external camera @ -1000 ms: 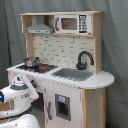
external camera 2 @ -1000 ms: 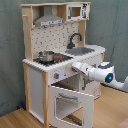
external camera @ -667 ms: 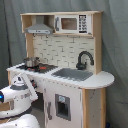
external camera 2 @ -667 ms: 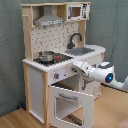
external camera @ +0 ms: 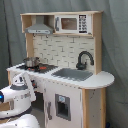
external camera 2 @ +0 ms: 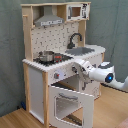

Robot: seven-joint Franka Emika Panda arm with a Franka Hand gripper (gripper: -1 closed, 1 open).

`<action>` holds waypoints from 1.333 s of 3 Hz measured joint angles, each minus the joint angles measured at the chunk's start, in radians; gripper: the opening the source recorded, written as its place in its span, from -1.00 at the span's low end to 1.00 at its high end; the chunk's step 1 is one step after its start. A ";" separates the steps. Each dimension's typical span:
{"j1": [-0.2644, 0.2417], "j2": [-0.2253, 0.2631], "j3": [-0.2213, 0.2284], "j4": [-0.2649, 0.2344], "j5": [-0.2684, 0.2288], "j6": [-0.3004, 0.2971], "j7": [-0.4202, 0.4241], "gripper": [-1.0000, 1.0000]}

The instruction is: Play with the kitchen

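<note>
Against a grey curtain (external camera: 115, 60), I counted one kitchen (external camera: 65, 65), one pot (external camera 2: 46, 56) on its stovetop, one faucet (external camera: 84, 58) and one microwave (external camera: 72, 23). Only the second exterior view showed the oven door (external camera 2: 70, 104) hanging open, my gripper (external camera 2: 79, 70) just beside the counter edge; its fingers I could not make out. Wooden floor (external camera 2: 15, 120) lay bare beside it.

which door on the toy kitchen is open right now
The oven door under the stovetop: in the second exterior view it hangs swung out from the front. The microwave door up top sits flush and shut.
</note>
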 joint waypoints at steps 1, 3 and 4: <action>0.003 0.000 0.002 0.003 -0.001 0.000 0.050 -1.00; 0.083 0.000 -0.006 0.006 -0.001 -0.059 -0.016 1.00; 0.158 0.000 -0.011 0.001 -0.001 -0.141 -0.016 1.00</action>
